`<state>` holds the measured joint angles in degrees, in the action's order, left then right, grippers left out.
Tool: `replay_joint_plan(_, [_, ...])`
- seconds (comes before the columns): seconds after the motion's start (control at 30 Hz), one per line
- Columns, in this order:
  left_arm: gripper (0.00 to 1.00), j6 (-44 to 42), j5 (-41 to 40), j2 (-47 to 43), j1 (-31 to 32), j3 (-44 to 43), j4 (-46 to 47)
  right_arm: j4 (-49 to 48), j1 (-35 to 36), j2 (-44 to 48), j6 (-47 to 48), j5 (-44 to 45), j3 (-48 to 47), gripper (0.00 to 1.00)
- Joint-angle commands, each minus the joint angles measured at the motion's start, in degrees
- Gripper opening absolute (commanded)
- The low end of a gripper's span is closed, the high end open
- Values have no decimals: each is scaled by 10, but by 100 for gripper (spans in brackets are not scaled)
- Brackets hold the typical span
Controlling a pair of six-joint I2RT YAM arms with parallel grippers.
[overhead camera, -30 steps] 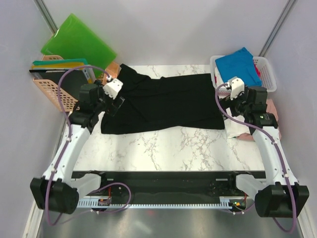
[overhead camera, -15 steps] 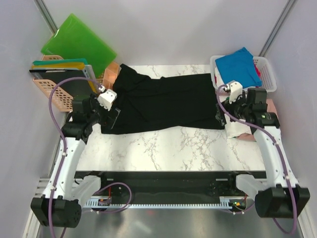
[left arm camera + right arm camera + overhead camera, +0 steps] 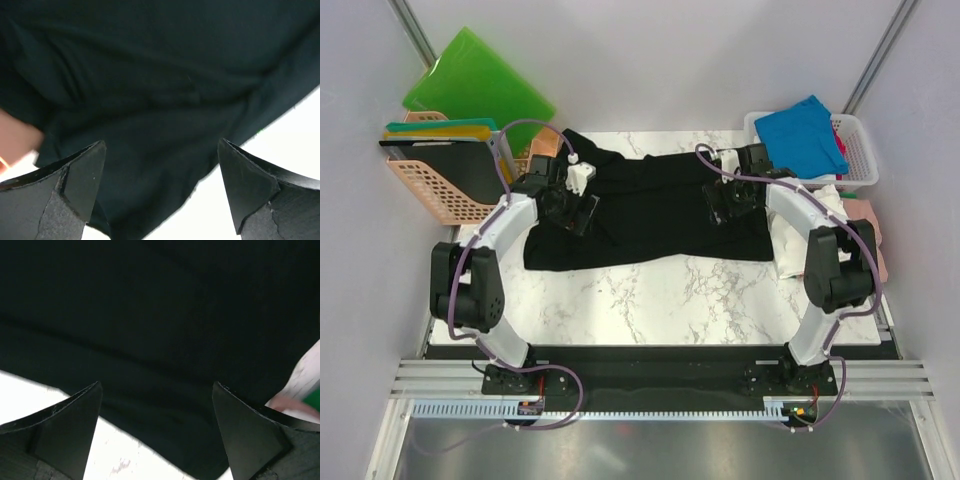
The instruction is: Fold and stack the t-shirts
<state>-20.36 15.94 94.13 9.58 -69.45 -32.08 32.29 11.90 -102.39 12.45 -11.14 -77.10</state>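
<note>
Black t-shirt (image 3: 650,210) lies spread across the table's (image 3: 670,290) 12 o'clock half, where the left gripper (image 3: 570,210) at its 9 o'clock end and the right gripper (image 3: 726,205) at 3 o'clock, both newly swung inward, hover with fingers spread and empty, apparently about to start the fold.

Bright, even overhead light fills the sharp top view, shadows soft. Both wrist views are dim and blurred: the black t-shirt (image 3: 150,75) swallows detail, the bench (image 3: 290,145) blows out white.
</note>
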Motion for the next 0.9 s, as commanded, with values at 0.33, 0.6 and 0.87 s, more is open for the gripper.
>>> replay_joint_plan(0.33, [100,40,-74,143,3,-81,65,-79,7,-135,-36,83,-76,98])
replay_joint_plan(0.6, [100,33,-80,152,2,-29,93,-114,5,-118,-19,79,10,98])
replay_joint_plan(0.87, [100,23,-92,106,-1,102,146,-118,2,-30,3,54,126,98])
